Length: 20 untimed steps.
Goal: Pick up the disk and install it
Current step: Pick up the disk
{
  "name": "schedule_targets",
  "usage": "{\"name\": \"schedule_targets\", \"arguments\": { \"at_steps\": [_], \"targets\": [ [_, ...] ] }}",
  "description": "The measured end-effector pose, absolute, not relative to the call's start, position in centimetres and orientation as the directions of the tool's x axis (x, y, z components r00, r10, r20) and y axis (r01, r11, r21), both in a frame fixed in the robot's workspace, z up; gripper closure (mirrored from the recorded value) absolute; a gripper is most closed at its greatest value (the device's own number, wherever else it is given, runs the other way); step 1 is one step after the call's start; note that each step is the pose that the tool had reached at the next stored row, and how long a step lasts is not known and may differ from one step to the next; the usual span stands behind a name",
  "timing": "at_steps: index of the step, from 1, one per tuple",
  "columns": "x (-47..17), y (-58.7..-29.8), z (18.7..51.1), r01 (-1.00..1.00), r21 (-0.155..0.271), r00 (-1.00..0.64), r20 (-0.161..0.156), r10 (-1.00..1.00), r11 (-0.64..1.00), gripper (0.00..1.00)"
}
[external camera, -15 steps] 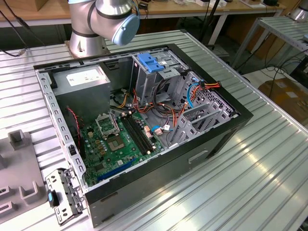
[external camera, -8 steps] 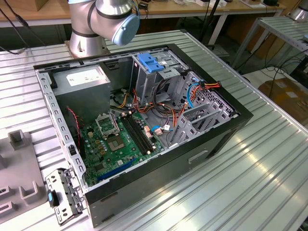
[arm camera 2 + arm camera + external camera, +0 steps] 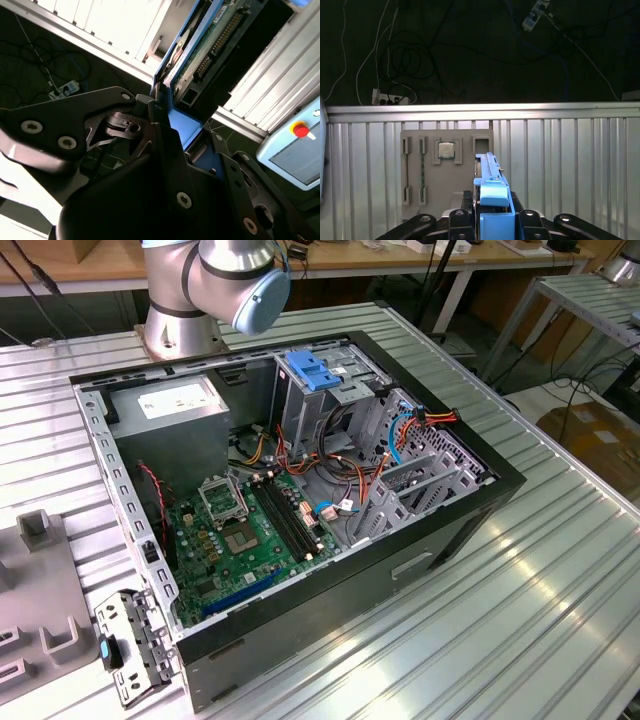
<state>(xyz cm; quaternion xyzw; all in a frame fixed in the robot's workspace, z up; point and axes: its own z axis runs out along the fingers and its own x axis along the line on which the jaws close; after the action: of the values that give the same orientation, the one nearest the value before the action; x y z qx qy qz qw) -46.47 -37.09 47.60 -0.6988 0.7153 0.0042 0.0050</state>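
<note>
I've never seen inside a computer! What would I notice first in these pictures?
First, the big open computer case lying on the ribbed metal table in the exterior view, with its green motherboard and a tangle of coloured wires inside. In the first wrist view, the gripper is shut on the disk, held edge-on by its blue rail. Beyond it lies a grey tray carrying a square processor chip.
</note>
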Motion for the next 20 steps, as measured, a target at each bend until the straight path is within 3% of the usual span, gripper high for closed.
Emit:
{"name": "schedule_targets", "arguments": {
  "at_steps": [20],
  "targets": [
    [-46.4, -37.1, 50.3, -1.000, 0.001, -0.023, -0.013, -1.000, 0.023, 0.63]
  ]
}}
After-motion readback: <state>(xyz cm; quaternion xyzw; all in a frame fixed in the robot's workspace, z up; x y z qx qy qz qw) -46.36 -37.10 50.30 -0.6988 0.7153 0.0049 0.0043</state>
